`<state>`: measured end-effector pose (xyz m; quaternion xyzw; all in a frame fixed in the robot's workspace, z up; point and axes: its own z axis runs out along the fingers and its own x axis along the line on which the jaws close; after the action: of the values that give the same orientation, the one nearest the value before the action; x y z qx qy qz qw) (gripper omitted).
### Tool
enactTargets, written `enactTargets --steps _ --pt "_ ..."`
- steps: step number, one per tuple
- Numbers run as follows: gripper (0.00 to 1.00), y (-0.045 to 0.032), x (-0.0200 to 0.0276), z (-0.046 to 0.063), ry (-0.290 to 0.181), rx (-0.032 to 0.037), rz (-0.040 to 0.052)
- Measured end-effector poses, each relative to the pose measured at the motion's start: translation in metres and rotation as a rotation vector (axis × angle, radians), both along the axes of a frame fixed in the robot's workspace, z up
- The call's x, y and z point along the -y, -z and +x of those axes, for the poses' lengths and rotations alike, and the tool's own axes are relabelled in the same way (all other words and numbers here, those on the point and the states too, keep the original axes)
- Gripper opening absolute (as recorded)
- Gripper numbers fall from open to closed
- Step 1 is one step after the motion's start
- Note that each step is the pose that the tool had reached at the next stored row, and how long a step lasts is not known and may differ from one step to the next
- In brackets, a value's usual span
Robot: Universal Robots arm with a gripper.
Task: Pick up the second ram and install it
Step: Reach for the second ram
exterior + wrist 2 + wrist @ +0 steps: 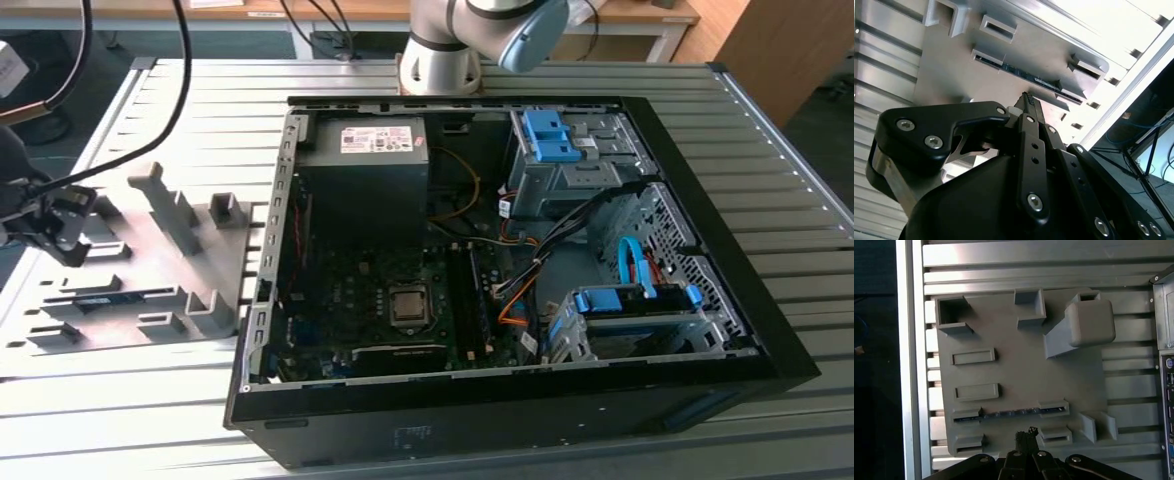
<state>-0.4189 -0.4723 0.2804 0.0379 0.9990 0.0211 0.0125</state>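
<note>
1. The open computer case (pixel 467 435) is lying across the exterior view's centre and right.
2. The grey holder tray (pixel 114 335) is lying at its left.
3. The gripper (pixel 1026 432) is hovering over that tray, seemingly pinched shut and empty.
4. The second ram (pixel 1014 413) is sitting in the tray's slots, near the fingertips.

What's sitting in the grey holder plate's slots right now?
The second ram stands on edge between two slot blocks of the holder plate, with the gripper close by. The ram's ends and lower edge are hidden inside the blocks.
</note>
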Motion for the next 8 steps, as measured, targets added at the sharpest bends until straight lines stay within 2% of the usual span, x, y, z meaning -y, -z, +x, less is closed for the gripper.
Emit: enactTargets --steps 8 --pt "0.1 0.0098 0.0011 -0.0031 0.0 0.0 0.0"
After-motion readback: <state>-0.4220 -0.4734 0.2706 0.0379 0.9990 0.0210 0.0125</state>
